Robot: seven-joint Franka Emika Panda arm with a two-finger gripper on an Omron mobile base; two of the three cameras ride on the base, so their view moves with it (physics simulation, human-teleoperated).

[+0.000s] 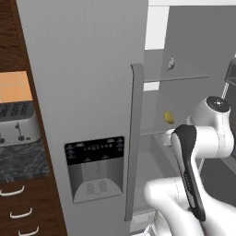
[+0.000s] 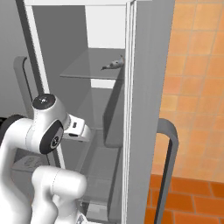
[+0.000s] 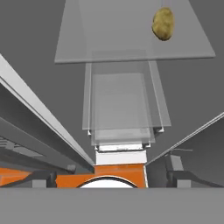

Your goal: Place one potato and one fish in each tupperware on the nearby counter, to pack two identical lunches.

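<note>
One small oval yellow-olive potato and one slender silvery fish are lying on separate glass fridge shelves, the hand view showing the potato, tool state indeterminable.

Your arm is built of smooth, rounded glossy white shells. A long black tapered strip runs down the forearm link in the left base view, faintly lined with small markings. One joint ends in a round dark grey cap with a pale ring and dots on its face. From the right, a larger black disc marks the wrist, with a tiny pale mark at its centre.
</note>
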